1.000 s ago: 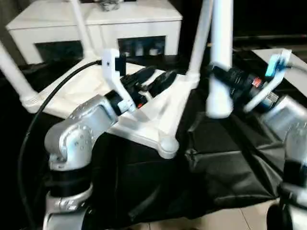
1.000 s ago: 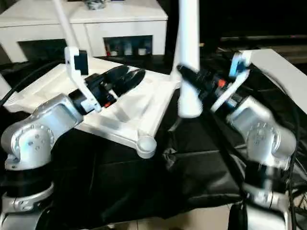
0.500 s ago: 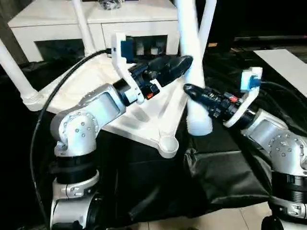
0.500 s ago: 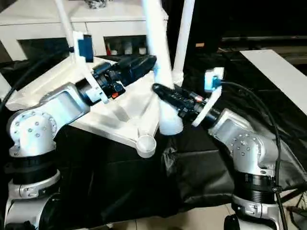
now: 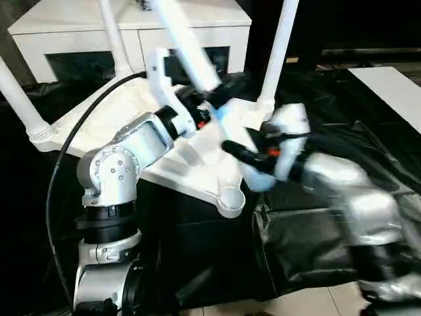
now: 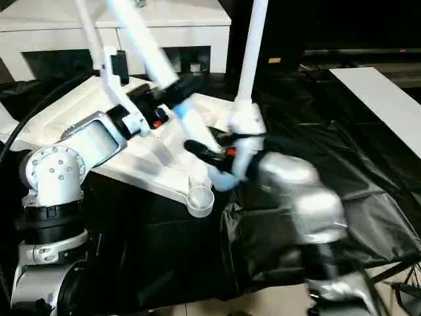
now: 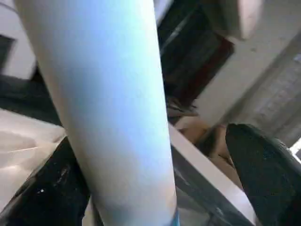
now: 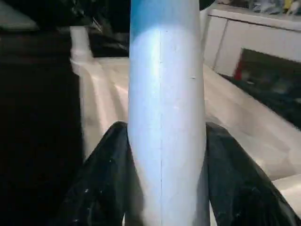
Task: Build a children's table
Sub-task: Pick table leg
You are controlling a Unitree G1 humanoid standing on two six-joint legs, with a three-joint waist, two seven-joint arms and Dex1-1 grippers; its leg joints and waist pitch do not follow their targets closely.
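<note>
Your tabletop (image 5: 131, 122) lies upside down on the black-draped surface (image 5: 316, 224), ribbed side up, with one corner pointing toward the near edge of the surface. That near corner socket (image 5: 230, 195) is empty. Three legs already stand in the other corners: one at the left corner (image 5: 20, 99), one at the far corner (image 5: 113, 36) and one at the right corner (image 5: 279, 46).

The fourth leg (image 5: 191, 56) is off the tabletop, tilted, its top leaning toward the far left and its thick lower end down near the empty socket, though not in it. Your right gripper (image 5: 253, 158) has its jaws closed on this leg near its lower end; the right wrist view shows a black finger (image 8: 101, 179) pressed against each side of the leg. Your left gripper (image 5: 210, 99) sits higher on the same leg, jaws spread wide with the leg between them; in the left wrist view one finger (image 7: 263, 165) stands clear of the leg and the other lies close beside it.

Behind the surface stands a white cabinet (image 5: 131, 33) with glass-fronted compartments.
</note>
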